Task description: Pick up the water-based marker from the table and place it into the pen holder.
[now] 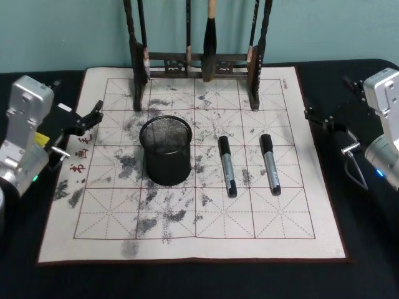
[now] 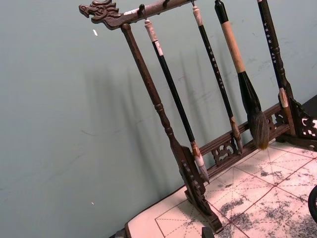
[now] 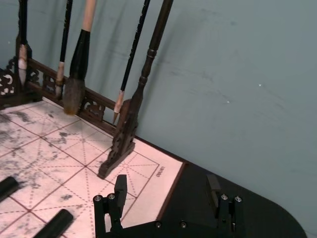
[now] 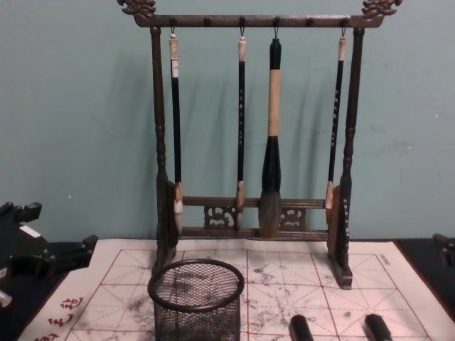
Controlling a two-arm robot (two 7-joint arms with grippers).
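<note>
- Head view: I see the mat (image 1: 293, 218) spread on the table (image 1: 368, 249), with the holder (image 1: 165, 151) upright left of its centre.
- Two markers lie flat just right of the holder. The left marker (image 1: 227, 165) is near it and the right marker (image 1: 270, 164) is one grid square further right.
- My left gripper (image 1: 78, 106) hangs at the mat's left edge, well apart from both markers, with the holder between them.
- My right gripper (image 1: 327, 103) hangs off the mat's right edge. It is nearer the right marker but not touching it.
- Left wrist view: the rack (image 2: 163, 124) and its brushes stand ahead. Two fingertips (image 2: 208, 232) poke in at the frame's edge, so the left gripper looks spread wide, though little of it shows.
- Right wrist view: the right gripper (image 3: 166, 186) is spread wide and empty over the mat's corner. Both marker ends (image 3: 52, 225) lie off to one side of it.
- Chest view: the holder (image 4: 197, 298) stands in front of the rack (image 4: 249, 142), and the marker tips (image 4: 301, 327) are just to its right.
- The left gripper (image 4: 60, 234) sits low at the left edge.
</note>
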